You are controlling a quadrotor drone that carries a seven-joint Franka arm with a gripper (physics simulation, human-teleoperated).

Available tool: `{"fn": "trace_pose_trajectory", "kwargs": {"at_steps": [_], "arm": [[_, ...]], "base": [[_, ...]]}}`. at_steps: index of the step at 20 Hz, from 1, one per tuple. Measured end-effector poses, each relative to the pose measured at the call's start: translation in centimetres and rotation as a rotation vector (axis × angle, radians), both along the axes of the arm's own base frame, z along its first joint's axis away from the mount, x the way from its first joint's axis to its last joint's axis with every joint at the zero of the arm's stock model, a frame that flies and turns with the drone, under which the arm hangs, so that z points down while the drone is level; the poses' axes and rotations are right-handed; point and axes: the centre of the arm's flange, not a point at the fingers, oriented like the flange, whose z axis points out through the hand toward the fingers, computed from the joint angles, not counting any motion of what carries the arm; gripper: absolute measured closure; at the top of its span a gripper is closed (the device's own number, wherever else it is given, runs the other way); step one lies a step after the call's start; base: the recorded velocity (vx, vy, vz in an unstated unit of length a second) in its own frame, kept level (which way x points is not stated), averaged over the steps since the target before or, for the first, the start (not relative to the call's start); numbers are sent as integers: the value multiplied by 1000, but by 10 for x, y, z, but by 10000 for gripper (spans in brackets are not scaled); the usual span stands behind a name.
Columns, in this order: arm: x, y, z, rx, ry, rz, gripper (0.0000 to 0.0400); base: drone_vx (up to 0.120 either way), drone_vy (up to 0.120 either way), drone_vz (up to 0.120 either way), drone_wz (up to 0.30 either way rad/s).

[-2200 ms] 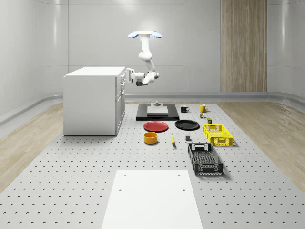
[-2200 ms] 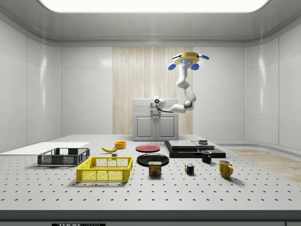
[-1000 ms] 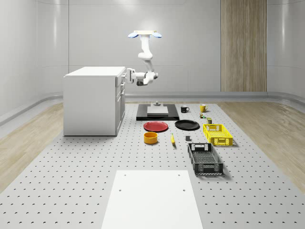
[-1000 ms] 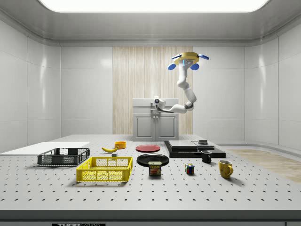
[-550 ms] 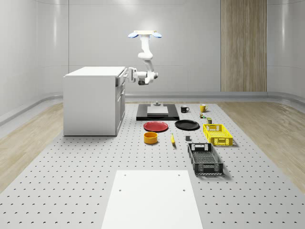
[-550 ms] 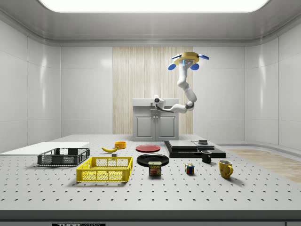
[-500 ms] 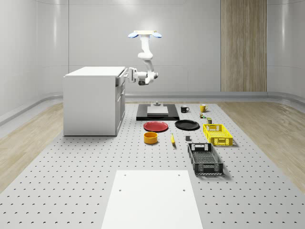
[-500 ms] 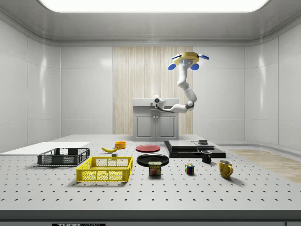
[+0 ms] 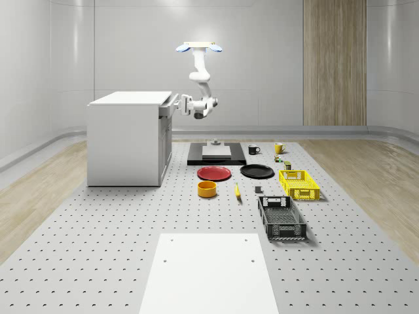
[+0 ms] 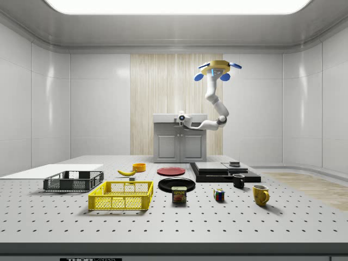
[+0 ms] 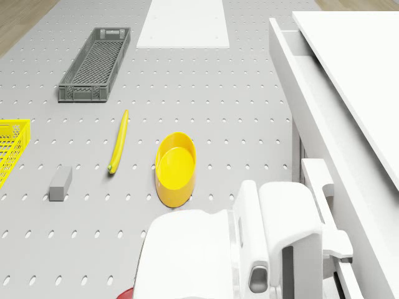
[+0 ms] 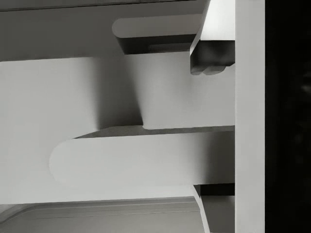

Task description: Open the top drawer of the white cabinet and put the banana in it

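Observation:
The white cabinet (image 9: 124, 137) stands at the whole-scene view's left, and its top drawer (image 11: 298, 81) is pulled partway out. The drone (image 9: 198, 47) hovers beside the cabinet, above its front, with the arm bent down toward the drawer. My gripper (image 9: 177, 104) (image 10: 181, 117) is at the drawer's handle (image 12: 141, 158). In the wrist view the gripper (image 12: 209, 131) is open, one fingertip (image 12: 209, 60) on each side of the bar with a gap to it. The banana (image 9: 237, 190) (image 11: 118, 141) lies on the table beside a yellow bowl (image 11: 175, 168).
In front of the cabinet are a red plate (image 9: 214, 173), a black plate (image 9: 256, 171), a black platform (image 9: 216, 156), a yellow crate (image 9: 299, 184) and a grey crate (image 9: 281, 218). A white board (image 9: 209, 271) lies near the table's front edge. A small grey block (image 11: 60, 183) lies near the banana.
The arm's wrist has drawn slightly away from the cabinet toward the whole-scene view's right, and the drawer front stands a little farther out. The drone has kept its place.

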Motion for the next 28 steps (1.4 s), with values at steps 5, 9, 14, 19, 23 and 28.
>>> {"fn": "trace_pose_trajectory", "kwargs": {"at_steps": [5,9,14,19,23,28], "arm": [[3,-19,-3,27,28,-4,238],[2,-39,-3,28,36,-3,235],[3,-66,-9,29,6,-3,253],[4,-93,-22,11,11,3,156],[4,-115,-19,15,38,-9,171],[3,-139,-11,31,27,-6,72]], "base": [[0,0,0,0],[0,0,0,0],[0,0,0,0],[0,0,0,0],[0,0,0,0],[0,96,0,0]]}}
